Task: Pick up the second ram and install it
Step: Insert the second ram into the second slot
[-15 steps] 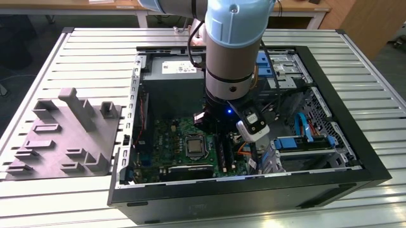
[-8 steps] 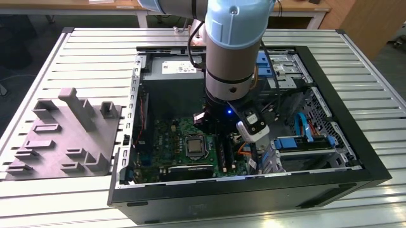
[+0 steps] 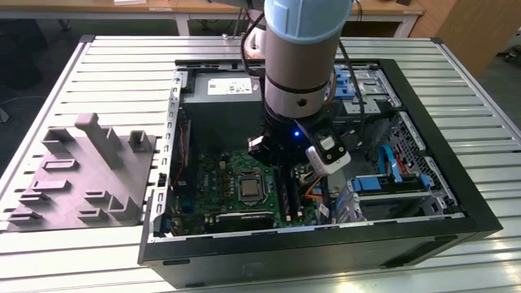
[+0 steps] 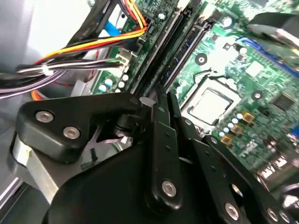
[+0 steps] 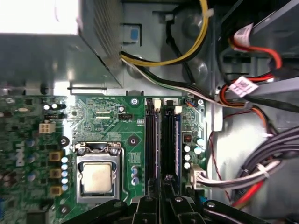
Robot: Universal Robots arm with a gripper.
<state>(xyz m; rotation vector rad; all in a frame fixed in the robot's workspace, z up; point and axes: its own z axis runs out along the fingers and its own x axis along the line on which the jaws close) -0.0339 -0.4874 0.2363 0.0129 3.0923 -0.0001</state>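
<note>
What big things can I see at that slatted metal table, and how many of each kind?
Open computer case: 1
Grey moulded tray: 1
Robot arm, reaching down into the case: 1
Total: 3

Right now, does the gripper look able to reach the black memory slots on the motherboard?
Probably yes. The gripper sits right over the memory slots in the first wrist view, the cable bundles lie off to one side, and nothing shows between gripper and slots.
</note>
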